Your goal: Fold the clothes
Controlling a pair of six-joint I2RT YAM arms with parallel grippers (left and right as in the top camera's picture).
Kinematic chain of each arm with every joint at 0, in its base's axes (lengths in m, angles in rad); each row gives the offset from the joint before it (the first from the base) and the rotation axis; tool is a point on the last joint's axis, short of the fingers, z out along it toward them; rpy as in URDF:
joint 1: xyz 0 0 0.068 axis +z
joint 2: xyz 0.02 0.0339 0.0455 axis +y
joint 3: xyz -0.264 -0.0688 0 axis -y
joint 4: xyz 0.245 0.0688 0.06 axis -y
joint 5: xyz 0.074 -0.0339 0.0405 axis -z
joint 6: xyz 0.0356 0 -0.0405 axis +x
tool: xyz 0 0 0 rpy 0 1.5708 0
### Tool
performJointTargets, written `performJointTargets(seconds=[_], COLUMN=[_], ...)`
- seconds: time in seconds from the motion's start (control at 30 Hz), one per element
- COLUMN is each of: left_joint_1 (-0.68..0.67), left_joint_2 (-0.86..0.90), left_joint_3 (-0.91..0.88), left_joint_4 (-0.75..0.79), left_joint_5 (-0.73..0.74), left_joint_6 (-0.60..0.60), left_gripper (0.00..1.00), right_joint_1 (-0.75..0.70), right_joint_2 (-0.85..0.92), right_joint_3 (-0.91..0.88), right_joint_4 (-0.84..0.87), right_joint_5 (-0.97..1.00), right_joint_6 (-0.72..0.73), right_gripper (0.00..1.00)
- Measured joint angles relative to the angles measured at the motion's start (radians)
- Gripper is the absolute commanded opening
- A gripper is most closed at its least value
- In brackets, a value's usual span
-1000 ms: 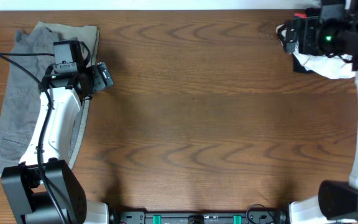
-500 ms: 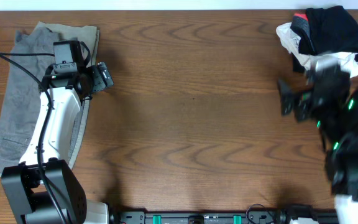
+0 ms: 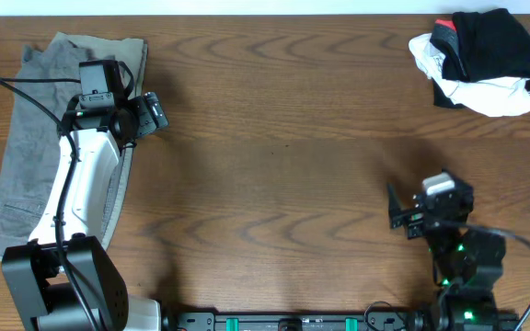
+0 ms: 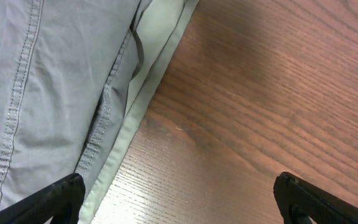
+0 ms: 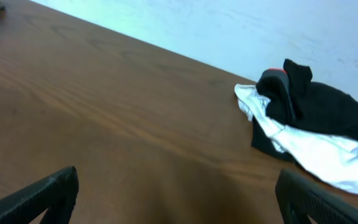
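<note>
Looking down from overhead, a brown wooden table (image 3: 274, 165) fills the picture. At about 1 o'clock, near the far edge, lies a crumpled pile of clothes (image 3: 481, 60): black leggings (image 3: 490, 41) bunched over a white garment (image 3: 490, 97), with a strip of coral-red waistband (image 3: 443, 29) at the pile's 10 o'clock. The right hand (image 3: 400, 211) sits at about 4 o'clock, well apart from the pile, fingers spread and empty. At 9 o'clock grey trousers (image 3: 26, 147) lie flat. The left arm (image 3: 86, 184) reaches over them, and the left hand (image 3: 155, 114) hangs at their 2 o'clock edge, holding nothing.

From the left wrist, the trousers' stitched seam and pale hem fill the 10 o'clock half, with bare wood elsewhere. Two dark fingertips show in the lower corners, wide apart, nothing between them.

From the right wrist, the pile sits at 2 o'clock, far off before a pale wall (image 5: 229, 25). The fingertips again stand wide apart in the lower corners.

The right hand is drawing back from the pile. To fetch the leggings well, the right hand should take the waistband rather than the loose middle. It should lift the black fabric clear of the white garment, then draw it to the bare middle of the table and lay it flat before any fold.
</note>
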Motion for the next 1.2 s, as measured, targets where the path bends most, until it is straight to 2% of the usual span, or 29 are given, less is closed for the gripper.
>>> performJointTargets(seconds=[0.33,0.77,1.2], left_joint_1=[0.0,0.0,0.0], left_joint_2=[0.0,0.0,0.0], left_joint_3=[0.0,0.0,0.0], left_joint_4=[0.0,0.0,0.0], left_joint_5=[0.0,0.0,0.0], left_joint_6=[0.0,0.0,0.0], left_gripper=[0.98,0.98,0.98], right_joint_1=[0.002,0.002,0.002], right_joint_2=[-0.162,-0.306,-0.314], right_joint_3=[-0.129,-0.159,-0.163], right_joint_4=[0.006,0.04,0.035], right_joint_5=[0.007,0.012,0.014], right_joint_6=[0.0,0.0,0.0], right_gripper=[0.99,0.99,0.99])
